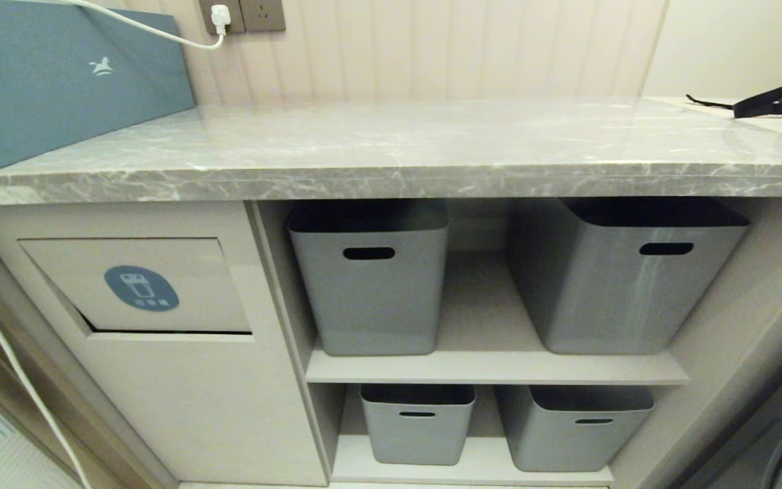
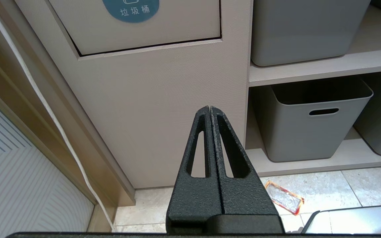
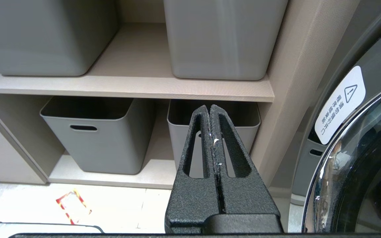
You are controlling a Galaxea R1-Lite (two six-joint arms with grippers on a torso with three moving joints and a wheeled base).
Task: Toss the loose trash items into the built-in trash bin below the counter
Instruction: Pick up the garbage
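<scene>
While both claws are sitting pressed shut with nothing between them, the left gripper [image 2: 210, 110] facing the beige front of the built-in trash bin [image 1: 160, 380] and the right gripper [image 3: 210, 109] facing the grey tubs [image 3: 101, 138], the sensible opening move is probably spreading one claw and coming down flat over the wrapper's edge, since thin film is likely sliding away from a steep pinch. The clear red-and-yellow-edged wrapper [image 2: 283, 198] is lying crumpled on the pale floor tiles [image 2: 342, 185], at about four o'clock from the left claw's tips in its wrist view, while the bin's swing flap [image 1: 180, 272] with its blue oval sticker [image 1: 141, 288] is hanging nearly closed under the counter [image 1: 391, 183], toward eight o'clock in the head view.
</scene>
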